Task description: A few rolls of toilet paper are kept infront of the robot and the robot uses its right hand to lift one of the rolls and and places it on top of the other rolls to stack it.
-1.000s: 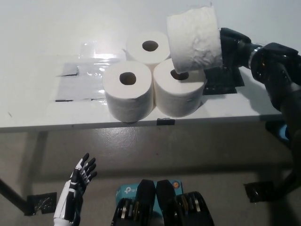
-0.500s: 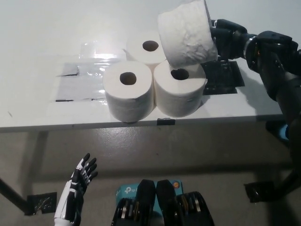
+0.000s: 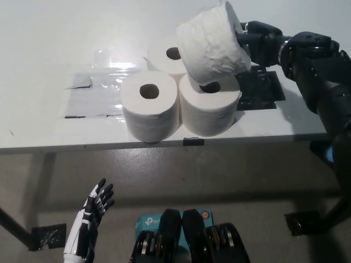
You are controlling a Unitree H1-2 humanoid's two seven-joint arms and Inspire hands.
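Observation:
Three white toilet paper rolls stand upright in a cluster on the white table (image 3: 44,49): a front left roll (image 3: 149,105), a front right roll (image 3: 210,108) and a back roll (image 3: 165,57). A fourth roll (image 3: 213,41) hangs tilted in the air above the front right and back rolls. My black right hand (image 3: 256,41) is shut on its right side. My white left hand (image 3: 89,221) rests low at the lower left, below the table's edge, fingers apart and holding nothing.
A black mat (image 3: 258,90) lies on the table to the right of the rolls. Clear tape and grey patches (image 3: 90,98) mark the table at the left. A teal box (image 3: 149,222) sits on the floor below. The table's front edge (image 3: 109,145) runs just before the rolls.
My right hand has carried the held roll leftward and slightly up, tilting it more. It now hangs over the gap between the back and front right rolls. The left hand has not moved.

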